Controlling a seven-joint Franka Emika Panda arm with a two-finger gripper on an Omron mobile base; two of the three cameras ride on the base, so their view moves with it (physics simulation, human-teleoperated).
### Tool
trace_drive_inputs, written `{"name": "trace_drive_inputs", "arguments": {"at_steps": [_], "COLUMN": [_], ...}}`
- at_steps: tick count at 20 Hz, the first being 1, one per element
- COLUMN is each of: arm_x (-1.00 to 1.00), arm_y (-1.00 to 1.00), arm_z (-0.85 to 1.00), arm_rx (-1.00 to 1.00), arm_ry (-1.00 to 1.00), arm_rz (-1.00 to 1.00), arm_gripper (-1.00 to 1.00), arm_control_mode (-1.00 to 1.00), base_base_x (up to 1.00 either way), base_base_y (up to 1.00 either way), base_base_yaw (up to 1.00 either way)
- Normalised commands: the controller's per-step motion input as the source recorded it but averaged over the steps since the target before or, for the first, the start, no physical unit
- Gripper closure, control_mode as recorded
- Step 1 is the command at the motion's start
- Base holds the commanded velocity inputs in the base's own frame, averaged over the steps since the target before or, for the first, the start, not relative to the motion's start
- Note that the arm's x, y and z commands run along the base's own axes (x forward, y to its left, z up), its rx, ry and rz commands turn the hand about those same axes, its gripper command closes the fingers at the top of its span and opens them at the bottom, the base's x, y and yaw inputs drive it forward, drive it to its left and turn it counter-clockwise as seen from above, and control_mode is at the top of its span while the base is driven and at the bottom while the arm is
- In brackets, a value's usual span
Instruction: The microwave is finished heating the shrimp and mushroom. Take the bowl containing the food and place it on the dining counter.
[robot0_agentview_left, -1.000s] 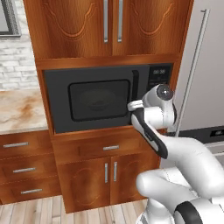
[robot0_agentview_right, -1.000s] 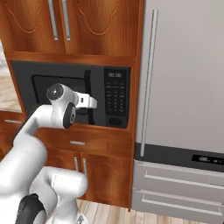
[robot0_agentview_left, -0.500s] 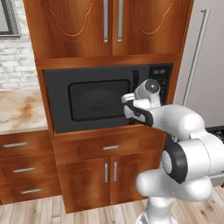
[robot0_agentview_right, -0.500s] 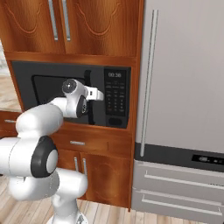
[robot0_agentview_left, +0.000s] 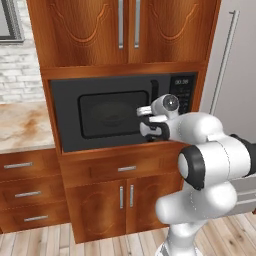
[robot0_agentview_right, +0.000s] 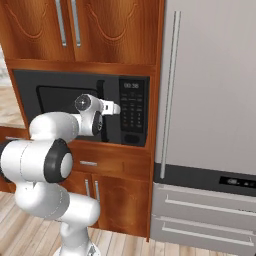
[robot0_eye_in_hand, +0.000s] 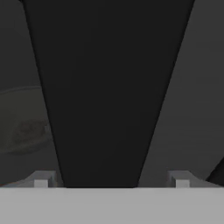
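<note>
Microwave: centre of the left base view, built into the wood cabinets, door shut; until it swings open nothing can come out.
Door handle: broad dark bar up the middle of the hand view, between the spread fingers. They are not pinching it; if they close off-centre or shallow, I'd expect a slip on the pull.
Gripper: right at the handle; an arc that doesn't follow the hinge could wrench it free.
Bowl: faint pale oval at mid-left behind the glass, inside the oven. Food too dim to tell.
</note>
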Motion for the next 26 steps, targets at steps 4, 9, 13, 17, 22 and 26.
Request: {"name": "trace_drive_inputs", "arguments": {"at_steps": [4,9,13,17,22,26], "arm_x": [0.07,-0.31,-0.80,-0.99,-1.00,-1.00], "arm_y": [0.00,0.13,0.74,0.97,1.00,1.00], "arm_z": [-0.01,0.15,0.67,0.88,1.00,1.00], "arm_rx": [0.00,0.00,0.00,0.00,0.00,0.00], "arm_ry": [0.00,-0.13,-0.19,-0.17,-0.11,-0.03], "arm_rz": [0.00,0.01,0.02,0.00,0.00,0.00], "arm_gripper": [1.00,1.00,1.00,1.00,1.00,1.00], "arm_control_mode": [-1.00,-1.00,-1.00,-1.00,-1.00,-1.00], "base_base_x": [0.00,0.00,0.00,0.00,0.00,0.00], "base_base_y": [0.00,0.00,0.00,0.00,0.00,0.00], "base_base_yaw": [0.00,0.00,0.00,0.00,0.00,0.00]}}
